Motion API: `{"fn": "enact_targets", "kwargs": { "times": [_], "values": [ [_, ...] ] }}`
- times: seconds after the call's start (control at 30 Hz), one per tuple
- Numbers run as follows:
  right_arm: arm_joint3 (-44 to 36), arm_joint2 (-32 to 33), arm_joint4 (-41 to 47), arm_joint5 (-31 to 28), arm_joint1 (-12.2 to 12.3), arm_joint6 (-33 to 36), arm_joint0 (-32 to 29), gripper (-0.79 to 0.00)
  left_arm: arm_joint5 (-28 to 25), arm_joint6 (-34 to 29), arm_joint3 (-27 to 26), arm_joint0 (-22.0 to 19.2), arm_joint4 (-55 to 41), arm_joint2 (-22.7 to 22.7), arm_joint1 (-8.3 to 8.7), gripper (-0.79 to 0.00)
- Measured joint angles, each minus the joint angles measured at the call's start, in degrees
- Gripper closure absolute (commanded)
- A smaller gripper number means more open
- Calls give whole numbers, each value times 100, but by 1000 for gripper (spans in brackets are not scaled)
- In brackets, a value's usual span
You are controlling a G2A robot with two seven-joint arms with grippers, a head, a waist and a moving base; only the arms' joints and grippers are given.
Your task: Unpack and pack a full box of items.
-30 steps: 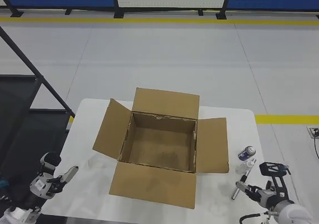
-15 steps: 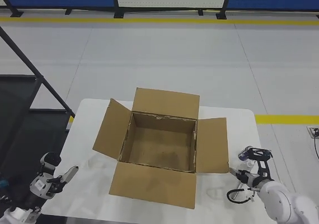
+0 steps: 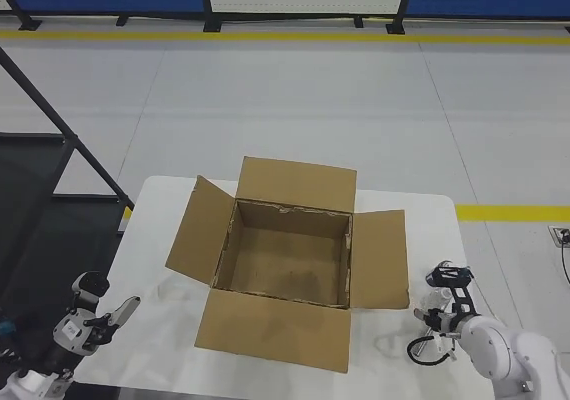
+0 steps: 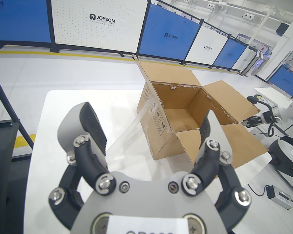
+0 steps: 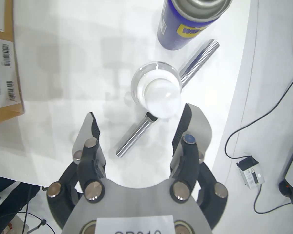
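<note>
One white table is carrying the whole job. Cardboard box is sitting mid-table with all four flaps splaying outward. Its floor is showing bare and nothing is lying inside. Judging by that, the unpacking half is looking finished and the packing half is not yet starting. Every item I can count is waiting to go back in.

Left gripper is hanging low over the table's near left corner, well apart from the box. Its pincer is released and holding nothing. Right gripper is hovering to the right of the box, near the table's right edge, directly above the unloaded items. Its pincer is likewise released, jaws spreading to either side of the rod's lower end and gripping nothing as yet.

Three items are lying beneath it:
- Blue spray can is standing upright, white nozzle showing. It is the farthest of the three from the robot.
- Chrome rod is lying flat on a diagonal, one end resting just beside the can's base.
- Small clear bottle with a white cap is standing upright over the rod's middle. I cannot tell whether the two are touching.

Right arm is seemingly lining up a first pick, either bottle or rod; I am not able to say which.
</note>
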Motion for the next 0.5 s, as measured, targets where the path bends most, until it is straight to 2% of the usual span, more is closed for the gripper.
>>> {"fn": "enact_targets", "kwargs": {
  "times": [0.17, 0.5],
  "values": [
    [260, -117, -82, 25, -22, -20, 143, -363, 0, 0, 0, 0, 0, 0, 0, -785],
    [382, -70, -17, 120, -48, -272, -4, -354, 0, 0, 0, 0, 0, 0, 0, -785]
  ]
}}
